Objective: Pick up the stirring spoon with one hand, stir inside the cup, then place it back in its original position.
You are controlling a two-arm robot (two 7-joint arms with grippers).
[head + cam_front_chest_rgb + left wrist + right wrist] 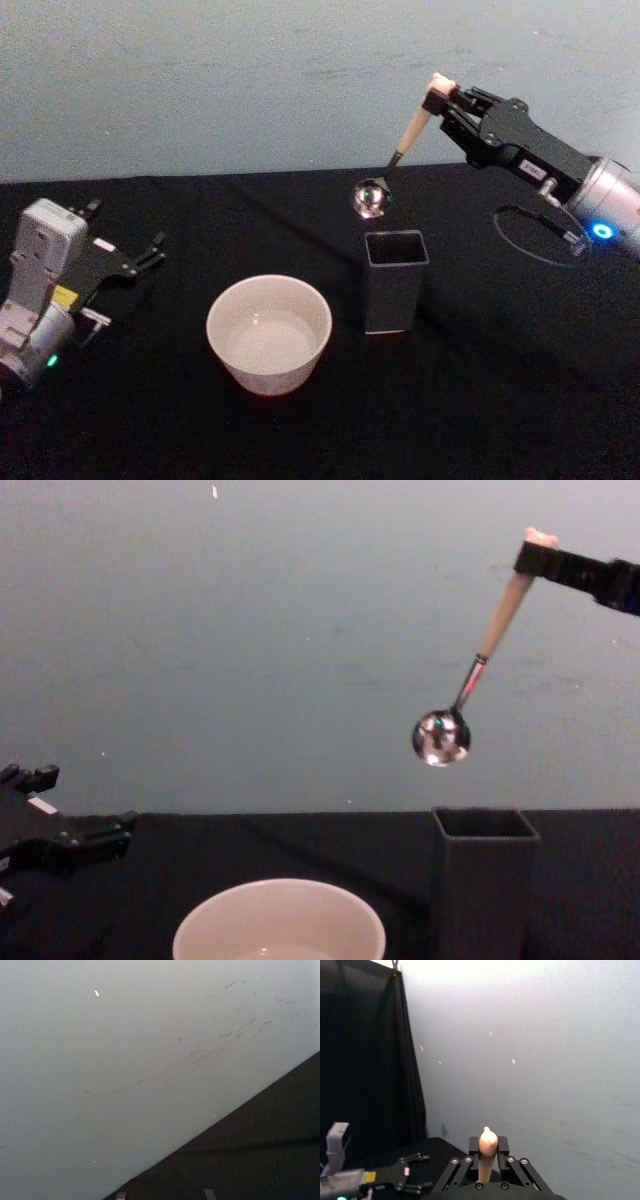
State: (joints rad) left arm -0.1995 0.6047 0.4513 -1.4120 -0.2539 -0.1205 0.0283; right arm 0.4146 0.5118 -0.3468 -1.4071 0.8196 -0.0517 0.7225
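Note:
My right gripper (440,100) is shut on the top of the stirring spoon's cream handle (413,127). The spoon (487,650) hangs tilted in the air, its shiny round bowl (370,197) just above and slightly left of the dark grey square holder (395,280). In the right wrist view the handle's tip (487,1139) sticks up between the fingers. The wide cream-white cup (269,333) stands on the black cloth to the holder's left, with the spoon clear of it. My left gripper (150,250) rests open at the table's left side, far from the cup.
A black cloth (480,400) covers the table, and a pale grey wall (250,80) rises behind it. A black cable loop (535,235) hangs near the right arm's wrist. Open cloth lies in front of the cup and the holder.

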